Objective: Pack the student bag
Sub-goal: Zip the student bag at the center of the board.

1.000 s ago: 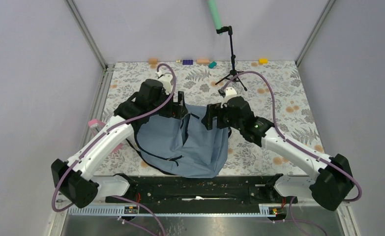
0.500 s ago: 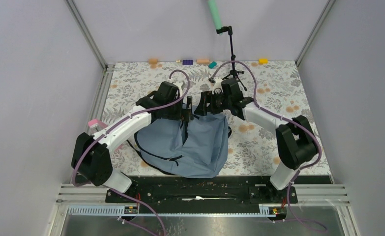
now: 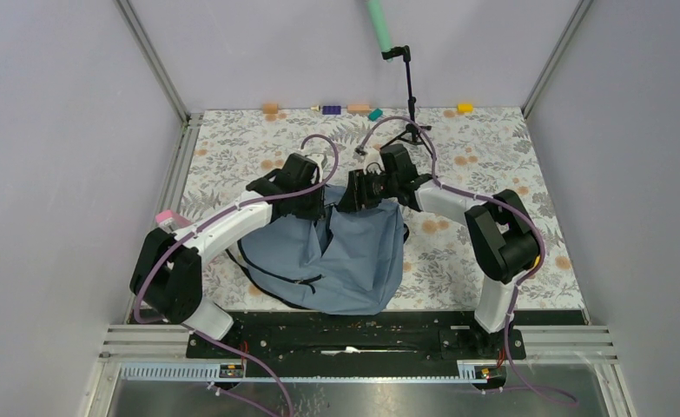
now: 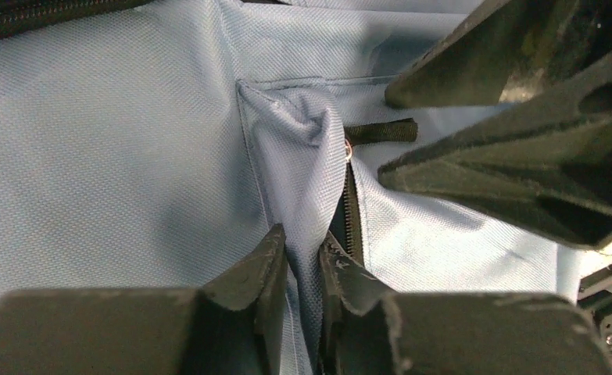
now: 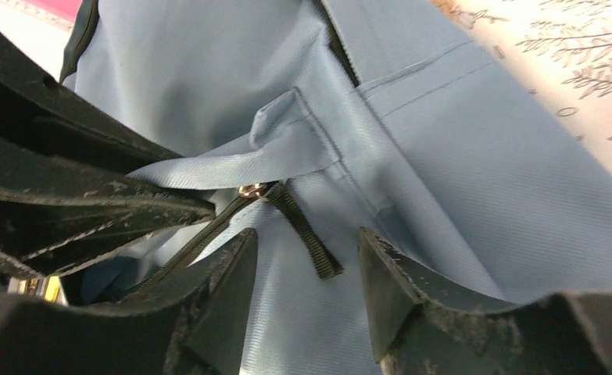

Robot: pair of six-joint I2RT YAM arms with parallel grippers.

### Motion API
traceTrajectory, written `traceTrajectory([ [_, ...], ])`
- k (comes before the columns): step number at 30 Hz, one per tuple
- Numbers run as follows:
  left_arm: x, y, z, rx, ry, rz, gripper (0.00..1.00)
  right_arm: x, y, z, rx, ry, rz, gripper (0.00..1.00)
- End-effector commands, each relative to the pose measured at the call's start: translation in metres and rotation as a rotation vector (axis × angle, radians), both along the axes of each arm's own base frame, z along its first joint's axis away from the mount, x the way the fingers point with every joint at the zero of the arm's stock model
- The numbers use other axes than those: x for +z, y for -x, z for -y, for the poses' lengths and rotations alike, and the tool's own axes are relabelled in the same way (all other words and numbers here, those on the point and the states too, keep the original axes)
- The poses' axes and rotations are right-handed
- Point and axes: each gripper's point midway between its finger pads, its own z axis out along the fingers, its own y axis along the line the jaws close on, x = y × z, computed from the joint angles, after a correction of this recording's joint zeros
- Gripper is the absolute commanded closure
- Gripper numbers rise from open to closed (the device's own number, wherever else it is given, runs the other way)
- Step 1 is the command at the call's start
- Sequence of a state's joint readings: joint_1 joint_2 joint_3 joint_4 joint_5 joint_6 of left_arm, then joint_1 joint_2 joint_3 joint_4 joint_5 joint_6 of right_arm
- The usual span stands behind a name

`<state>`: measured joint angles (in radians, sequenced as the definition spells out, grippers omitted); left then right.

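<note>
On the floral table (image 3: 492, 148), left hand (image 4: 302, 258) pinches the student bag (image 4: 115, 156), right hand (image 5: 306, 241) gapes around its zipper pull (image 5: 301, 229).

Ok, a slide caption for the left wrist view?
Left end effector pinches a fold of the student bag beside its zipper; right end effector open, straddling the pull tab.

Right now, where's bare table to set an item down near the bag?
Bare table: far-left, between the block row and the left arm; far-right, between the tripod, the yellow block and the right edge. Crowded: far rim of the student bag, where left gripper and right gripper meet; the right arm overhangs the strip beside it.
</note>
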<state>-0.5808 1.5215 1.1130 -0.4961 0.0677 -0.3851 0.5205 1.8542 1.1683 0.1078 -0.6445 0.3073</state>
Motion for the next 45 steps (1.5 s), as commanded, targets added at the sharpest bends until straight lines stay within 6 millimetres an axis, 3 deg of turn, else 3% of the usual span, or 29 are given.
traceTrajectory([
  [1,-0.002,-0.002,0.0,0.0,0.002,0.032,0.87,0.002,0.022,-0.025,0.087,-0.043,0.002,0.46],
  [3,0.0,-0.002,0.0,0.001,0.009,0.045,0.88,-0.003,0.024,-0.03,0.086,-0.026,0.004,0.49],
  [5,0.002,-0.001,-0.001,0.0,0.011,0.05,0.88,-0.006,0.021,-0.031,0.061,-0.022,0.002,0.6],
  [10,0.013,0.003,-0.004,-0.003,0.02,0.071,0.89,0.002,0.006,-0.021,-0.042,0.022,0.051,0.99],
  [14,0.048,0.004,-0.009,0.01,0.052,0.147,0.82,0.034,0.003,-0.012,-0.09,0.007,0.129,1.0],
  [19,0.098,0.005,-0.01,0.011,0.097,0.222,0.58,0.066,0.009,-0.006,-0.112,-0.032,0.181,1.0],
  [24,0.118,-0.002,-0.009,0.035,0.095,0.222,0.3,0.08,0.019,-0.002,-0.108,-0.057,0.188,1.0],
  [28,0.108,-0.015,0.0,0.057,0.09,0.156,0.24,0.082,0.028,-0.002,-0.091,-0.074,0.182,1.0],
  [34,0.078,-0.031,0.019,0.033,0.141,0.027,0.26,0.093,0.04,-0.003,-0.094,-0.104,0.216,1.0],
  [40,0.049,-0.04,0.023,0.033,0.124,-0.038,0.28,0.097,0.049,-0.004,-0.103,-0.112,0.232,1.0],
  [45,0.051,-0.041,0.033,0.021,0.183,-0.029,0.29,0.095,0.052,-0.007,-0.095,-0.102,0.232,1.0],
])
